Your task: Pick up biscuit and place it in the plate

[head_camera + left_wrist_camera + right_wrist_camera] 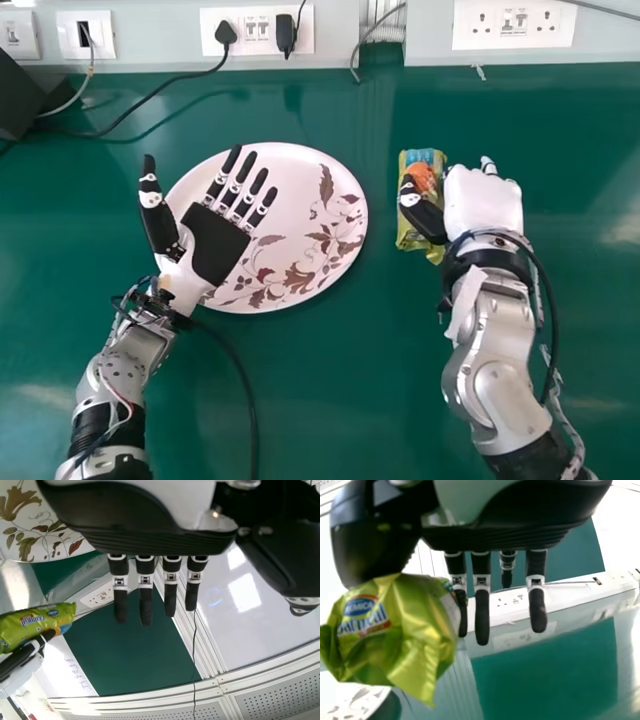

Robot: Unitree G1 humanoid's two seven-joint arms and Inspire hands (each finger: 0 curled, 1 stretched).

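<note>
R hand (pixel 482 205) pinching biscuit pkt (pixel 424 176) w/ printed label (pixel 362 609), L hand (pixel 217 244) spread over plate (pixel 287 175).

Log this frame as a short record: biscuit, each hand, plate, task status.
biscuit packet: green, pinched by the right hand, right of the plate
right hand: thumb and fingers closed on the packet
left hand: open, fingers straight, over the plate's left part
plate: floral-patterned, on the green table
status: biscuit not yet in the plate
</note>
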